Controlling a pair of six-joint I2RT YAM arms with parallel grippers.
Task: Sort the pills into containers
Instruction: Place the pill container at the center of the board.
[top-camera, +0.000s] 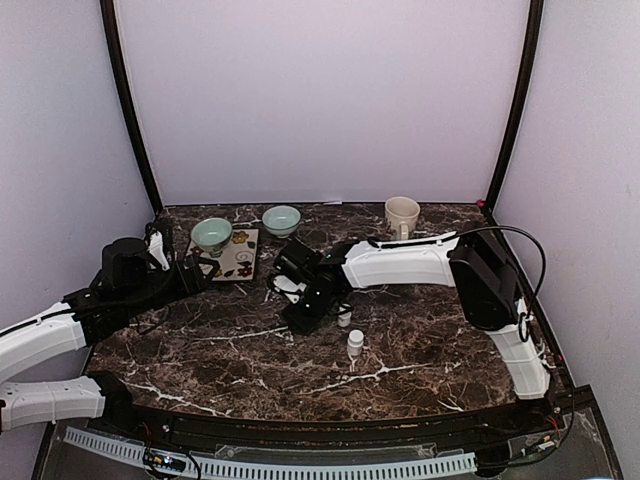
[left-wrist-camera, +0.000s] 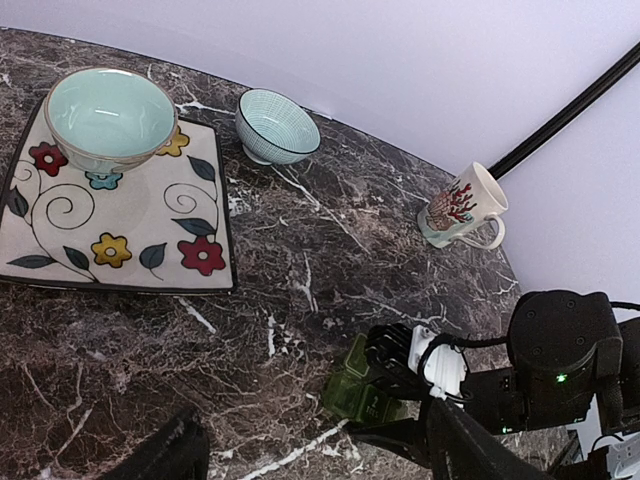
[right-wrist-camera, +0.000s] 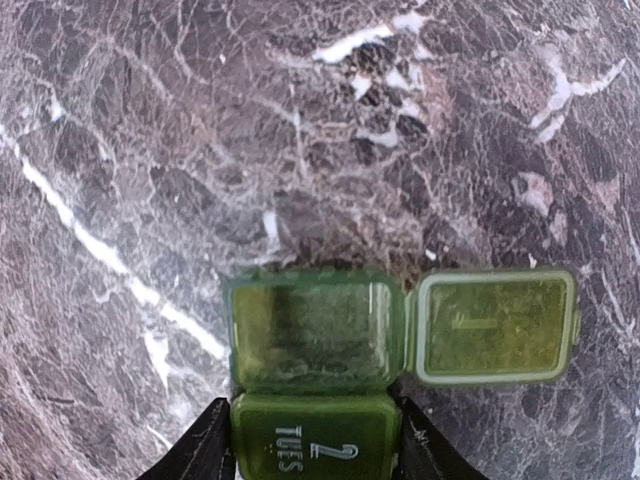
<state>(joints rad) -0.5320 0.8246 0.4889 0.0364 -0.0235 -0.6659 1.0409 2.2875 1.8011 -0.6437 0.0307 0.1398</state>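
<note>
The containers (right-wrist-camera: 310, 335) are a dark green pill box lying on the marble. Its end compartment is empty, with the lid (right-wrist-camera: 495, 327) flipped open to the right. The compartment next to it, marked "2 TUES" (right-wrist-camera: 312, 440), is closed. My right gripper (right-wrist-camera: 315, 455) straddles that closed compartment, one finger close against each side; I cannot tell whether they still press it. The left wrist view shows the box (left-wrist-camera: 365, 385) under the right gripper (left-wrist-camera: 405, 365). My left gripper (left-wrist-camera: 320, 465) is open and empty, hovering left of the box. No pills are visible.
Two white bottles (top-camera: 355, 342) (top-camera: 344, 318) stand just right of the right gripper (top-camera: 303, 318). A teal bowl (left-wrist-camera: 108, 115) sits on a flowered square plate (left-wrist-camera: 120, 240). A second teal bowl (left-wrist-camera: 277, 125) and a cream mug (left-wrist-camera: 463, 208) stand near the back wall.
</note>
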